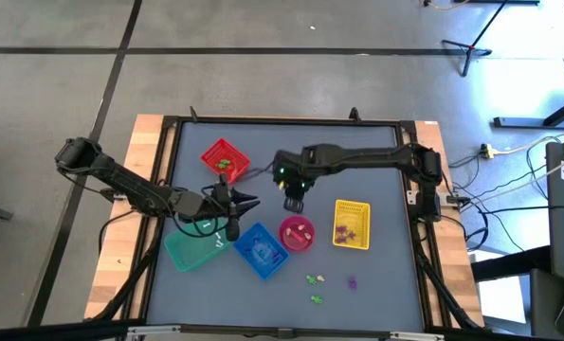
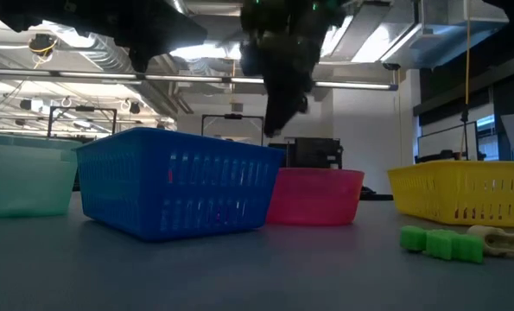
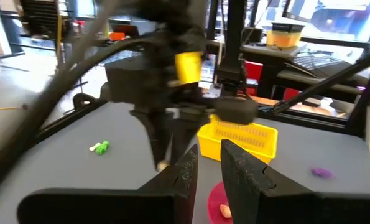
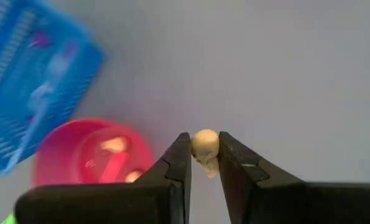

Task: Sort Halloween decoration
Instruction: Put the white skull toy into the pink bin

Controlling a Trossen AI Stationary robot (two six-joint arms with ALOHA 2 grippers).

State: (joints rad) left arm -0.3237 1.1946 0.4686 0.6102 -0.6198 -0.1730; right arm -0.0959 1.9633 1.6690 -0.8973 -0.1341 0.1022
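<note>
Trinket held over the worktop, pink bowl just ahead

Cream skull trinket (image 4: 204, 146) sat pinched between the narrowly parted fingers of the right pincer (image 1: 294, 201), which hung above the grey worktop (image 1: 386, 161) just on the far side of the pink bowl (image 1: 296, 234); the bowl lay slightly nearer than the pincer, so the drop would likely need a short move toward the near edge. The skull looked longer than wide, with a rounded top and a narrower part below. The left pincer (image 1: 232, 227) hovered to the left between the teal basket (image 1: 191, 248) and the blue basket (image 1: 261, 250), fingers almost together and nothing visible between them. Counted: four baskets (red (image 1: 224, 158), teal, blue, yellow (image 1: 351, 224)), one bowl, and about four loose trinkets (image 1: 315, 279) near the front edge, closer to the right arm.
</note>
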